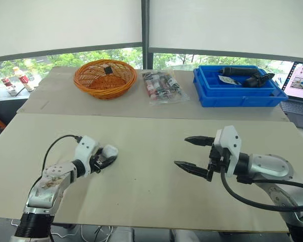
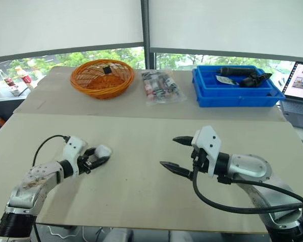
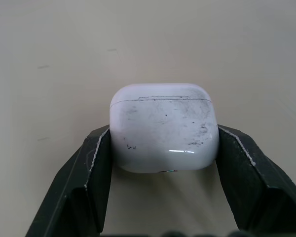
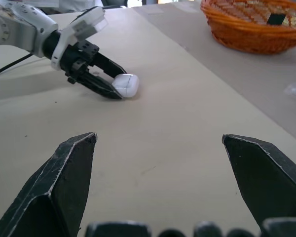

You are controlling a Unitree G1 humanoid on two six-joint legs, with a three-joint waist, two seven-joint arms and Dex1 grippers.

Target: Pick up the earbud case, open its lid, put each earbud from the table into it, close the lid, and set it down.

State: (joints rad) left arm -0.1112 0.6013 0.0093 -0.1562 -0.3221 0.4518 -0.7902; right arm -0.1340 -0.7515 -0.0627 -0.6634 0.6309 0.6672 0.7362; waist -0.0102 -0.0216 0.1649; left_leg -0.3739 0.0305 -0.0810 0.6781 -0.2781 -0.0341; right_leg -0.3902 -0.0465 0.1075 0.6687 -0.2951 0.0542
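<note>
The white earbud case [image 3: 164,128] has scuff marks and its lid is closed. My left gripper [image 1: 107,157] is shut on it, one black finger [image 3: 89,177] pressed on each side. It is held low over the near left part of the beige table [image 1: 141,186], and I cannot tell whether it touches the surface. My right gripper [image 1: 181,151] stands open to the right of the table's middle, well apart from the case [image 4: 127,85], its tips pointing toward it with nothing between them.
An orange wicker basket [image 1: 105,78] sits at the far left. A clear bag of small items [image 1: 163,86] lies at the far middle, and a blue bin [image 1: 237,88] holding black tools stands at the far right. A laptop [image 1: 302,83] is at the right edge.
</note>
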